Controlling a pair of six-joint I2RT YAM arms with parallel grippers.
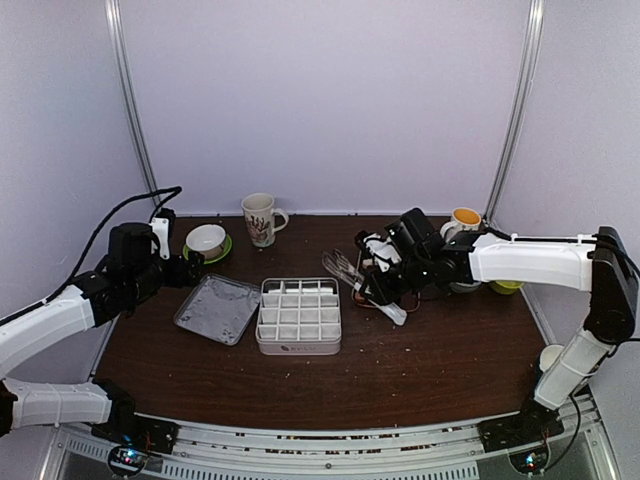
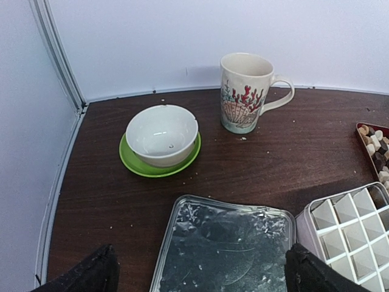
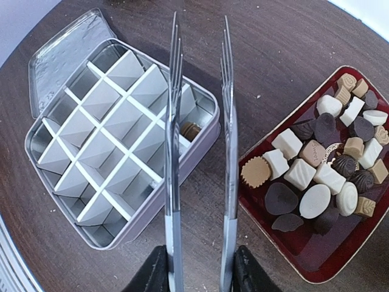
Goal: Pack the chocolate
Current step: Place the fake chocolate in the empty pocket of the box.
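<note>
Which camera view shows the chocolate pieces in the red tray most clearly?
The right wrist view: the chocolate pieces lie clearly visible in the red tray, dark, tan and white. The left wrist view shows only a few at its right edge. In the top external view the right gripper, holding tongs, covers them.

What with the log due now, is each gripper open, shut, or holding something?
Left gripper: open, holding nothing.
Right gripper: shut on the tongs.

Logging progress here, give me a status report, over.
Left gripper open near lid. Right gripper shut on tongs, tongs empty. One chocolate in box, rest in red tray. Nothing blocking.
</note>
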